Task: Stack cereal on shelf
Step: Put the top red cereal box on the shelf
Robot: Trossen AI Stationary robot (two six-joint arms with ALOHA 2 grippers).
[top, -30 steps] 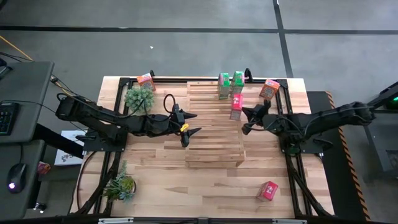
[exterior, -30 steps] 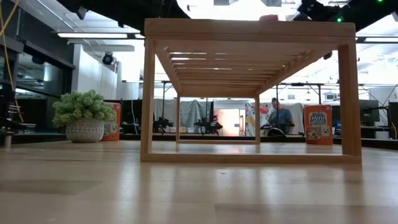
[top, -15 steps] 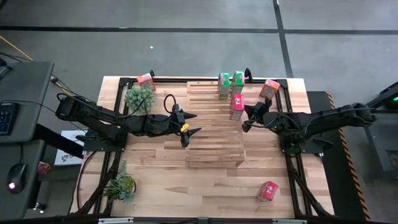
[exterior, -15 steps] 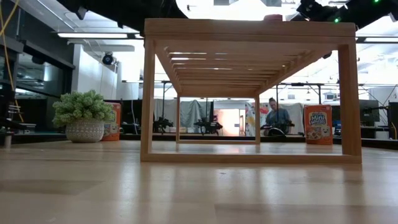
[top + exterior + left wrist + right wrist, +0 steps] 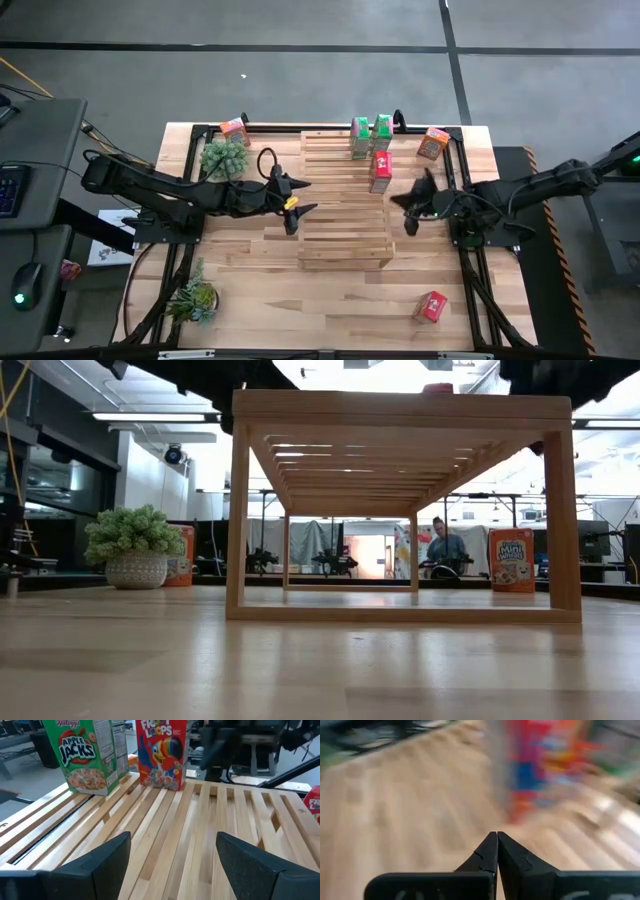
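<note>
Past your right gripper (image 5: 497,851), whose fingers are pressed together and empty, everything smears into blur. Your left gripper (image 5: 296,195) spreads wide at the slatted shelf's (image 5: 340,215) edge. On the shelf stand two green Apple Jacks boxes (image 5: 370,132) and a red Froot Loops box (image 5: 380,171). Beyond the plank table (image 5: 300,660), a seated person (image 5: 446,550) shows small.

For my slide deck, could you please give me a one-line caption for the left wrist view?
Open left gripper over the slatted shelf, facing a green cereal box and a red cereal box.
</note>
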